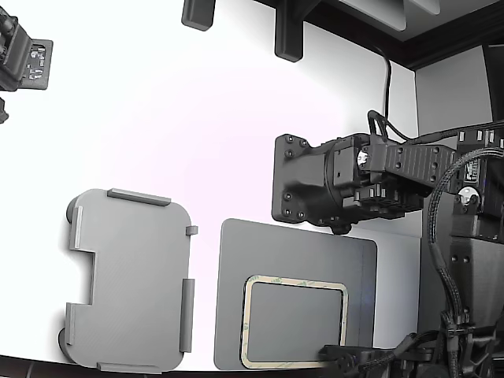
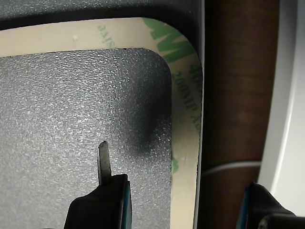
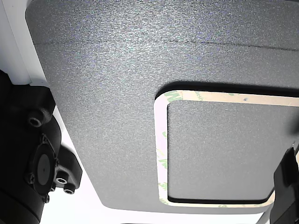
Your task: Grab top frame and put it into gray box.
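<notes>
Scanning the exterior view from its left, I find the gray box (image 1: 130,279) lying flat on the white surface (image 1: 197,118), nothing in it, well apart from me. Just beside it toward the exterior view's right sits the dark mat (image 1: 295,252), and on the mat lies the top frame (image 1: 294,279), flat, its long axis running across that view.

My gripper (image 2: 186,191) hangs low over the frame's side strip near a rounded corner. The jaws stand wide with nothing between them: one thin finger (image 2: 104,162) sits inside the open centre, the other outside the frame's outer edge, so the strip lies between them (a good straddle, I judge).

The frame is a thin pale beige ring (image 2: 187,119) with green lettering on it, and its corners are rounded.
</notes>
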